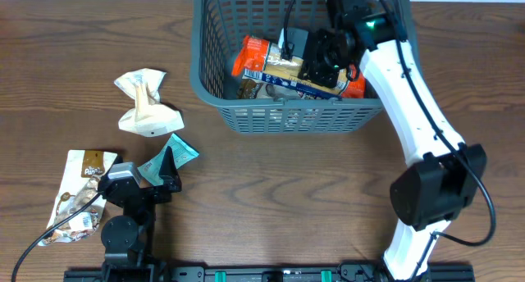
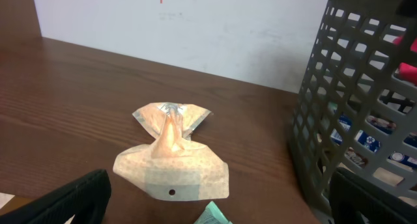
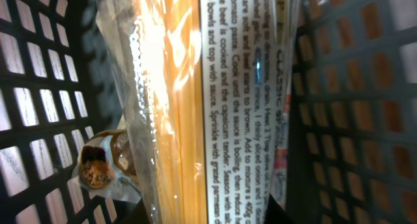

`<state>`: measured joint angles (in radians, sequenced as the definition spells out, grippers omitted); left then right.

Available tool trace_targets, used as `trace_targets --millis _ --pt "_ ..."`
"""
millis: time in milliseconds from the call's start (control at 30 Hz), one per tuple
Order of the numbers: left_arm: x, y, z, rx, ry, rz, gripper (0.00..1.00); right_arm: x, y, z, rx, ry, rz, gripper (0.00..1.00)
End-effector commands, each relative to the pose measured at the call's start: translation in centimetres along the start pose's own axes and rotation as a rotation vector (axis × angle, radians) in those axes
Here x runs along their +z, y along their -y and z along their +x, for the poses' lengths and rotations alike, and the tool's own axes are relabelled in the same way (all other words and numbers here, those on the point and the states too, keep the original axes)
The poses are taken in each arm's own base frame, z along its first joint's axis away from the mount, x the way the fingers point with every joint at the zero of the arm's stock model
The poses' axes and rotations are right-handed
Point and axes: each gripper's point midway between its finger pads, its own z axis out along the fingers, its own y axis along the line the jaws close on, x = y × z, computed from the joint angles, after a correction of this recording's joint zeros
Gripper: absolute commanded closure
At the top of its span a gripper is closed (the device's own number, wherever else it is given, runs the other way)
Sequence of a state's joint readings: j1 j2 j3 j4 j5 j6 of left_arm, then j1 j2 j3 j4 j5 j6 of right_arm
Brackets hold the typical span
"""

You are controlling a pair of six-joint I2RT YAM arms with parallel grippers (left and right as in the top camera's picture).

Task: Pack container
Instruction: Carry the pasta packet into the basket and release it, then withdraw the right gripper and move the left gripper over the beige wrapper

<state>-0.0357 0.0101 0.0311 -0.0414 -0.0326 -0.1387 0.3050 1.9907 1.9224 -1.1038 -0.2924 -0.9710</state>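
Note:
The dark grey basket [image 1: 287, 118] stands at the back centre; its lattice wall shows in the left wrist view [image 2: 339, 120] and the right wrist view [image 3: 39, 87]. My right gripper [image 1: 324, 56] is down inside it, shut on a clear spaghetti packet [image 1: 287, 69] that lies across the other packets. In the right wrist view the spaghetti packet [image 3: 215, 87] fills the gap between the fingers [image 3: 208, 211]. My left gripper [image 1: 168, 179] is open and empty near the front left, well above the table [image 2: 215, 204].
A blue packet [image 1: 250, 56] and a small snack packet [image 3: 98, 165] lie in the basket. On the table are a crumpled beige packet [image 1: 146, 106] [image 2: 171, 155], a teal packet [image 1: 172, 155] [image 2: 212, 214] at my left fingers, and a white snack bag [image 1: 78, 196].

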Motion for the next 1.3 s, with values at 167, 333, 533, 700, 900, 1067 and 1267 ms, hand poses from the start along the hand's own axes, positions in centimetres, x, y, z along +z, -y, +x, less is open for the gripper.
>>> trace_targets --millis 167,333,533,700,900,1067,1267 --pt "0.2 -0.3 1.8 -0.005 -0.047 -0.007 0.01 -0.4 0.2 -1.3 0.025 0.051 -0.013 0.49" --pt "0.2 -0.3 1.8 -0.004 -0.048 -0.007 0.01 -1.2 0.0 -1.9 0.121 0.077 -0.015 0.38" --pt "0.2 -0.3 1.8 -0.005 -0.047 -0.007 0.01 -5.2 -0.1 -6.3 0.137 0.291 -0.008 0.28" --pt "0.2 -0.3 1.7 -0.005 -0.044 -0.009 0.01 -13.6 3.4 -11.0 0.227 0.547 0.208 0.36" --pt "0.2 -0.3 1.7 -0.006 -0.046 -0.006 0.01 -28.3 6.2 -10.0 0.373 0.726 0.608 0.34" --pt "-0.3 0.3 1.3 -0.075 -0.079 0.014 0.01 -32.7 7.1 0.4 0.728 0.557 0.826 0.34" --pt "-2.4 0.9 -1.8 -0.049 -0.230 -0.015 0.01 -32.2 5.7 12.7 1.109 0.297 0.865 0.34"
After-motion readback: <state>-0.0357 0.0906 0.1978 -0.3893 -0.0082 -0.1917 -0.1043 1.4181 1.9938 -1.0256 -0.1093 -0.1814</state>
